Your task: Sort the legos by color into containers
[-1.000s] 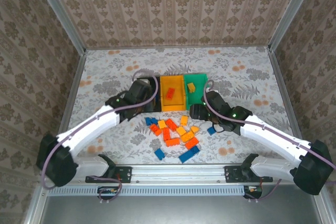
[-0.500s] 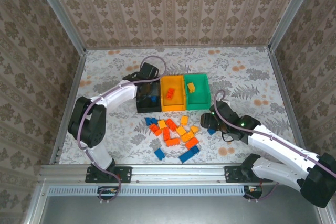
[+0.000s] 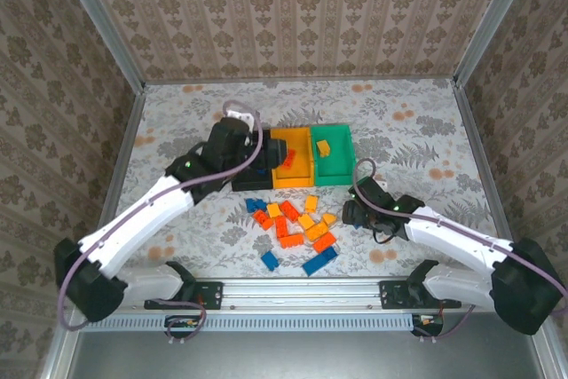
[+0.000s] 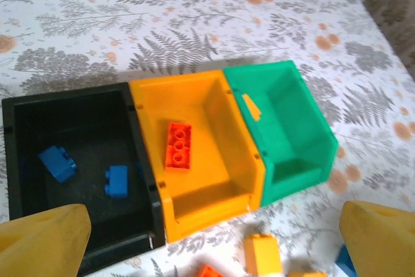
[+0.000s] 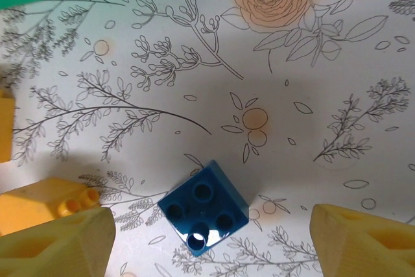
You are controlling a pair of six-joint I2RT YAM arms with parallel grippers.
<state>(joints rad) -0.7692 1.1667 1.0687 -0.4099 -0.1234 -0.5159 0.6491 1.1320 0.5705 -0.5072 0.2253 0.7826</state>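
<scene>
**Both grippers over the sorting field.** My right gripper (image 5: 211,243) stands wide, one finger on either side of a blue brick (image 5: 204,207) and clear of it. The brick lies studs-up on the table (image 5: 292,63), at the right edge of the loose legos (image 3: 293,224) and on the near side of the green bin (image 3: 335,166). My left gripper (image 4: 211,241) is likewise spread wide and empty above the black bin (image 4: 71,121), which holds two blue bricks (image 4: 57,162). The orange bin (image 4: 214,95) holds a red brick (image 4: 177,146), and a yellow brick (image 4: 251,106) is in the green bin. Handling, as I judge it: the blue brick is light, rigid hard plastic with smooth, rather slippery walls, so it will not crush but may skid or twist out of a poor grip. It sits cornerwise to my fingers. I would turn the wrist so the pads meet two opposite flat walls, low on the body beneath the studs, never the corners.
</scene>
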